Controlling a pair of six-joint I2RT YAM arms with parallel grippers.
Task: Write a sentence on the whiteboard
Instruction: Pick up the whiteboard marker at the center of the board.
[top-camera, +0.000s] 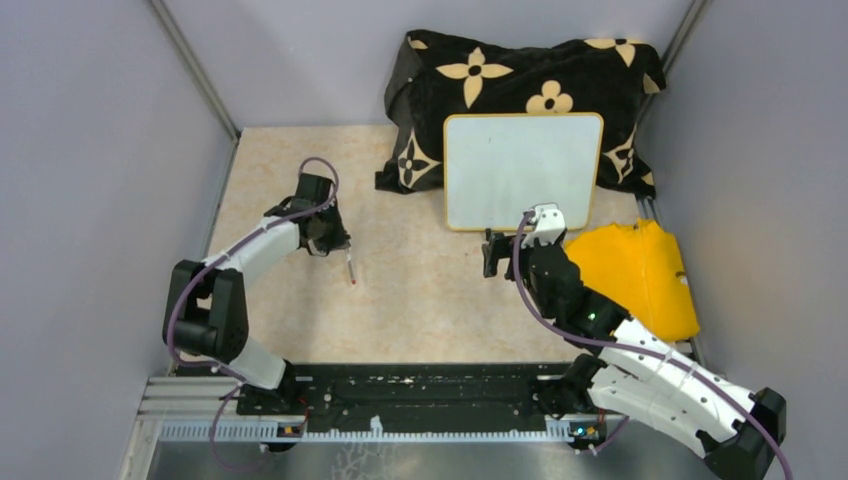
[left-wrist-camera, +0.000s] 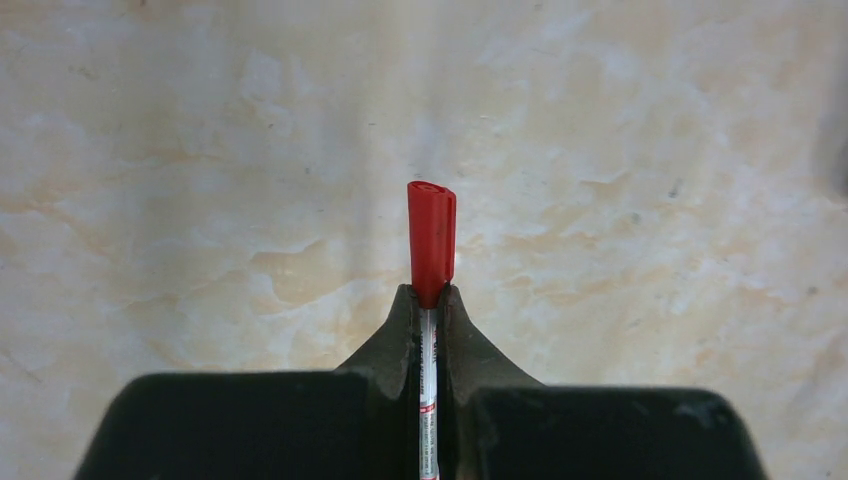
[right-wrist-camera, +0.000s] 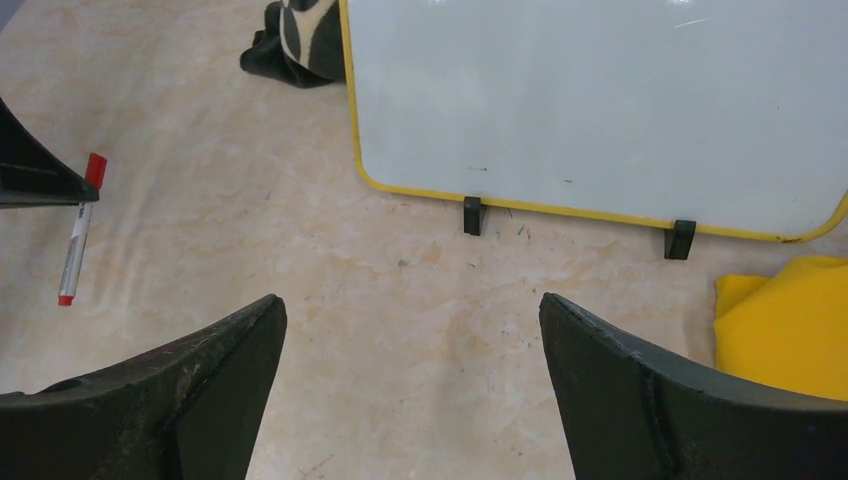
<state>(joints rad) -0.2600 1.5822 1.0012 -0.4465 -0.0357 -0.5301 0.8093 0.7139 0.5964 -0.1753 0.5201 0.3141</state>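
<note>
Plainly, the whiteboard (top-camera: 523, 170) is blank (no lettering shows on it in the top or right wrist views); it stands at the far side of the surface (top-camera: 420, 300) on 2 black clip feet (right-wrist-camera: 472, 215), tilted back against the black flower-patterned cloth (top-camera: 520, 70), with a yellow cloth (top-camera: 640, 275) just beside its lower right corner.

I judge the board light, stiff and glossy, so slippery on its face; propped on soft fabric, it will likely rock or slide back under pen pressure. The place to steady it is the thin yellow frame along a lower or side edge, clear of the writing area.

The right gripper (right-wrist-camera: 412, 330) hovers near the board's bottom edge with its jaws spread wide and nothing between them; it touches nothing.

The left gripper (left-wrist-camera: 430, 300), well apart from the board on the left, is clamped tight on the marker (right-wrist-camera: 78, 235); it pinches the barrel just behind the red cap (left-wrist-camera: 431, 240), which juts past the fingertips. Whether the marker rests on the surface I cannot tell.

The marker looks thin, smooth and light; a narrow pinch like this may let it pivot, and the cap seems to be on, so it would need removing before any stroke.
</note>
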